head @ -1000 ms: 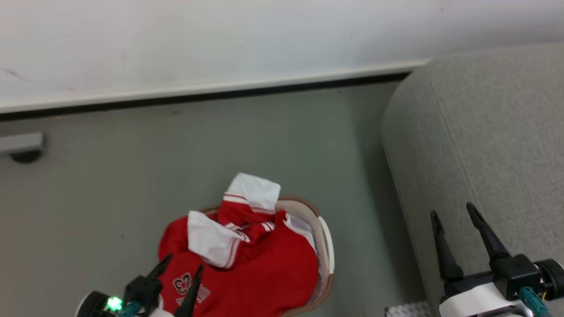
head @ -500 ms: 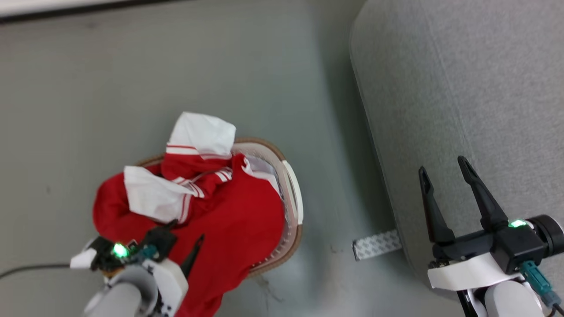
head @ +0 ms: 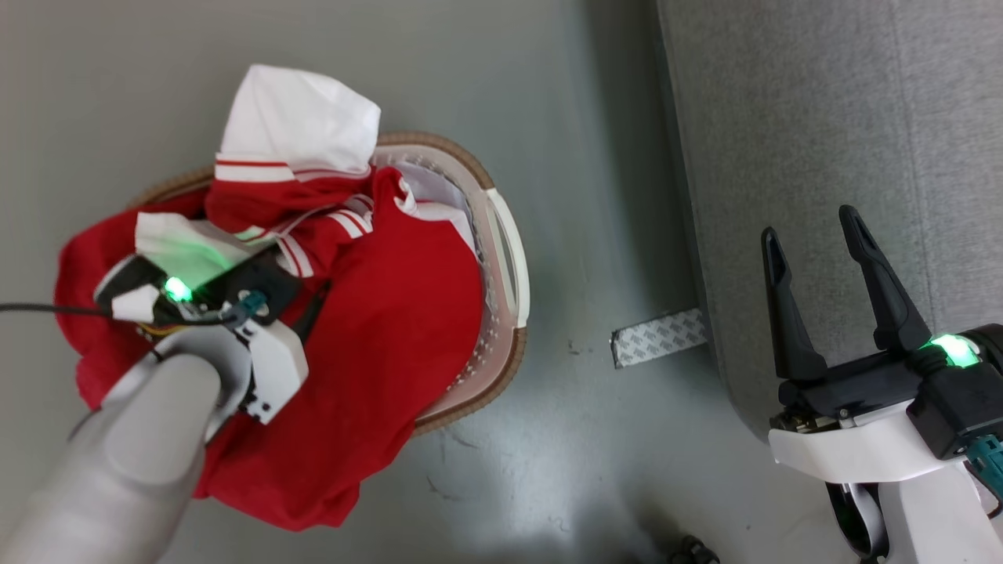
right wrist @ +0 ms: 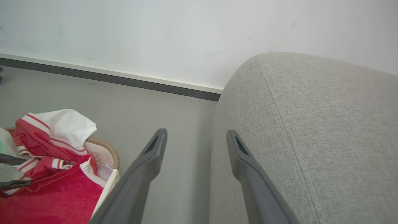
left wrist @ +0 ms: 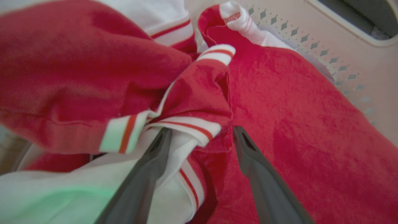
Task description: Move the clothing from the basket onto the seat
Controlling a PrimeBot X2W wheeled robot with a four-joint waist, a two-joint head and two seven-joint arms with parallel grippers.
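Spread wide, the left gripper (left wrist: 201, 129) straddles a striped fold (left wrist: 189, 126) of the jersey (left wrist: 295, 130) in the basket (left wrist: 351, 53); the pick-up seems at hand, needing a firm close next.

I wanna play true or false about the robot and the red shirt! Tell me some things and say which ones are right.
1. The red jersey lies piled in the basket. True.
2. The right gripper holds the jersey. False: it is open and empty, by the edge of the grey seat.
3. The left gripper is open, with its fingers on either side of a striped fold of the jersey. True.
4. The basket stands on the seat. False: it stands on the floor beside the seat.
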